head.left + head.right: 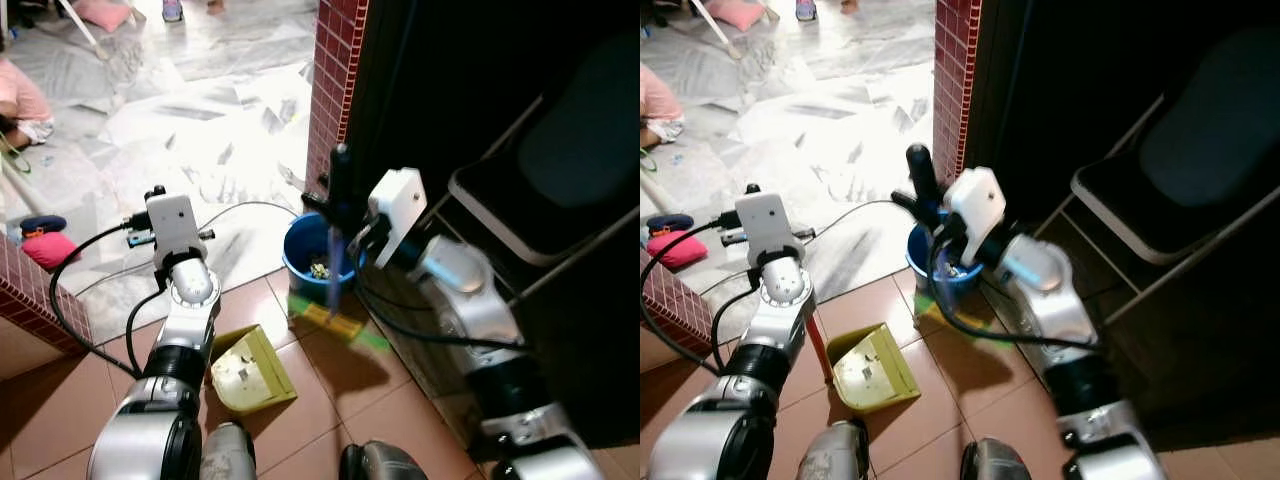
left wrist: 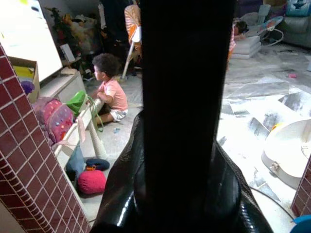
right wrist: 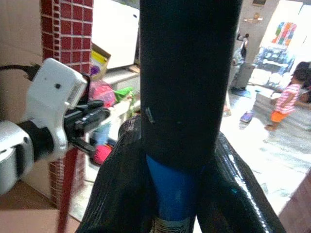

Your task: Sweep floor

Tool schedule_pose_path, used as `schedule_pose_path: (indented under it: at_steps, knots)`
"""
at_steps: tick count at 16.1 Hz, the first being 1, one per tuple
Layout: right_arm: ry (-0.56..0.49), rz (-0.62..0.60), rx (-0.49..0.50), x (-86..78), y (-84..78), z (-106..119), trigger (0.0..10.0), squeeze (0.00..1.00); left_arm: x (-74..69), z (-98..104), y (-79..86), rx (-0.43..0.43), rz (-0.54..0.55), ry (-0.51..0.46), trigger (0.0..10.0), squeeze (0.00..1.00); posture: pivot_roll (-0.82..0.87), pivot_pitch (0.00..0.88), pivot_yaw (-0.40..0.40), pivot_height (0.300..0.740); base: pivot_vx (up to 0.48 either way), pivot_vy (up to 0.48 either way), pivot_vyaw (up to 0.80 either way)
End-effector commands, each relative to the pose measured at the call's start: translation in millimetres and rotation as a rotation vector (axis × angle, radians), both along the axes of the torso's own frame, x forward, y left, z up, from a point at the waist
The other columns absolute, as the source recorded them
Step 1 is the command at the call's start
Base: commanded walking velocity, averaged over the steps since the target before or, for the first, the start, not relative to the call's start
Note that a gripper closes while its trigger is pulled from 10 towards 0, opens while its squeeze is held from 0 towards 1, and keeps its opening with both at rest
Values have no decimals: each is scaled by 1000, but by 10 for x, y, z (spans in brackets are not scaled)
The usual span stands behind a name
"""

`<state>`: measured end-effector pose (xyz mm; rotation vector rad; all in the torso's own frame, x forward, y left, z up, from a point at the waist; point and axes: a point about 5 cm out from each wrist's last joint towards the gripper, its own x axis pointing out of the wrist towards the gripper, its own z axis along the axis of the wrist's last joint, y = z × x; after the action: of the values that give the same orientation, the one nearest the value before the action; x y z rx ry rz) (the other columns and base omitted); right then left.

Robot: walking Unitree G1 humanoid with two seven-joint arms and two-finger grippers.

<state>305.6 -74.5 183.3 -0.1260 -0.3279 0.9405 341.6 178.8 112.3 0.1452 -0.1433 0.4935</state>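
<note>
With our right gripper (image 1: 338, 205) clamped on the broom (image 1: 334, 262) beside the blue bucket (image 1: 305, 250) and our left gripper (image 3: 92, 119) gripping the dustpan (image 1: 250, 370) handle, short strokes should drive dirt toward the pan.

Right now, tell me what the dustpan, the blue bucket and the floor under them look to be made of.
Dustpan: probably moulded plastic, a flat yellow-green with a dull sheen and thin walls.
Blue bucket: likely plastic too, one uniform colour with a smooth rolled rim.
Floor: terracotta-coloured tiles, apparently ceramic, matte, with visible grout lines. Beyond the step it turns to glossy grey-white veined slabs, marble or a lookalike.
</note>
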Motion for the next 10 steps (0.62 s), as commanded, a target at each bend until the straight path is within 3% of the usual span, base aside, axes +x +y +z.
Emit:
schedule_pose_path:
  at_steps: [1, 6, 10]
  knots:
    - [-63, 8, 30, -1, 1, 92, 10000, 0, -2, 55, -15, 35, -3, -29, 10000, 0, -102, 188, -29, 740, 0, 0, 0]
    - [-116, 9, 83, -40, 79, 211, 10000, 0, -46, 134, 26, 44, 12, -59, 10000, 0, -74, 292, -39, 740, 0, 0, 0]
    - [-190, 36, 184, -78, 175, 615, 10000, 0, -140, 166, 62, 61, 23, -67, 10000, 0, -69, 340, -37, 740, 0, 0, 0]
